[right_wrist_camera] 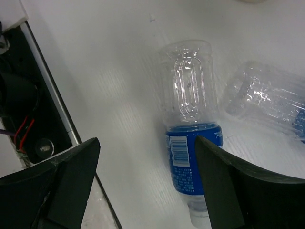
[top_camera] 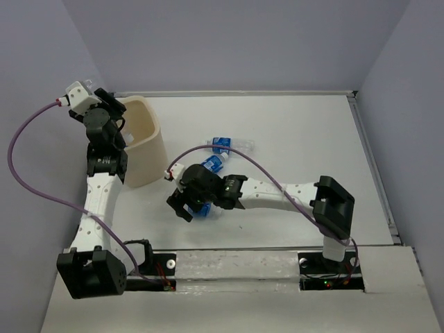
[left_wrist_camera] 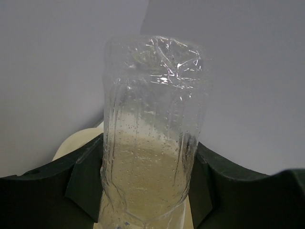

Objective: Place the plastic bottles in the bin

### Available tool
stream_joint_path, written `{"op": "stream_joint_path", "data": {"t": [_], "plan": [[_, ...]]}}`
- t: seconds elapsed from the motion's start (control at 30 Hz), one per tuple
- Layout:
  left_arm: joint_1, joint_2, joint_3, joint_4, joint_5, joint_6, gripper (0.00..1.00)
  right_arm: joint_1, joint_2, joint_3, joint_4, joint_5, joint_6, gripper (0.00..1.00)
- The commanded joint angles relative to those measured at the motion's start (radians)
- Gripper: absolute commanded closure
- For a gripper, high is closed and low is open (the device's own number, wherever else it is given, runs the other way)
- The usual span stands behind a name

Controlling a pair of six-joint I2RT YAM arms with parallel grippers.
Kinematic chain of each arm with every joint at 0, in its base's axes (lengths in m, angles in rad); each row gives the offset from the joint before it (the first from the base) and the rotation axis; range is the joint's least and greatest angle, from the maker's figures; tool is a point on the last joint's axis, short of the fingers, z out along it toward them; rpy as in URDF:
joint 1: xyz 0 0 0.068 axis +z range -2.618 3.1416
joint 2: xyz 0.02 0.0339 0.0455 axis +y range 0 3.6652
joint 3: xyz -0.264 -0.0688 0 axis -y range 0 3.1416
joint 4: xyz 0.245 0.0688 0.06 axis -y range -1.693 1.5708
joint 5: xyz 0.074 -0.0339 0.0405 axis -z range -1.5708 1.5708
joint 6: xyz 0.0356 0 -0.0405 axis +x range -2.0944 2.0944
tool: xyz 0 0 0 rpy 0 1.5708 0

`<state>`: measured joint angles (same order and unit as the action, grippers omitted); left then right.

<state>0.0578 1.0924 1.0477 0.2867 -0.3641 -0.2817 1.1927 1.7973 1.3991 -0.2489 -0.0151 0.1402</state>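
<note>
The bottle [left_wrist_camera: 155, 119] in the left claw [left_wrist_camera: 148, 183] mostly hides, apparently, the bin [left_wrist_camera: 71, 143].

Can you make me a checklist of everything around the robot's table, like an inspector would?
Surface: white table, no spills seen.
Job's things: cream bin upright at the far left. Three bottles lie on the table: far bottle, middle bottle, near bottle. A fourth bottle is held.
Clutter: nothing seen.
End effectors: left end effector shut on the fourth bottle, with the bin's rim showing behind it. Right end effector open, low over the near bottle.
Cables: purple cables loop along both arms.
Surroundings: plain grey walls on three sides.
</note>
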Motion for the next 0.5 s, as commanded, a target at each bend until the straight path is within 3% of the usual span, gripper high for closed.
{"op": "stream_joint_path", "data": {"t": [0.0, 0.2, 0.33, 0.47], "plan": [[0.0, 0.01, -0.047, 0.152, -0.107, 0.012, 0.44, 0.005, 0.08, 0.121, -0.059, 0.047, -0.119, 0.14], [0.0, 0.055, -0.104, 0.212, -0.116, 0.015, 0.36, 0.015, 0.175, 0.207, -0.087, 0.075, -0.182, 0.14], [-0.001, 0.046, -0.127, 0.224, -0.111, 0.004, 0.01, 0.024, 0.232, 0.247, -0.115, 0.102, -0.203, 0.14], [-0.006, -0.008, -0.13, 0.203, -0.081, -0.036, 0.01, 0.033, 0.278, 0.285, -0.119, 0.11, -0.22, 0.14]]}}
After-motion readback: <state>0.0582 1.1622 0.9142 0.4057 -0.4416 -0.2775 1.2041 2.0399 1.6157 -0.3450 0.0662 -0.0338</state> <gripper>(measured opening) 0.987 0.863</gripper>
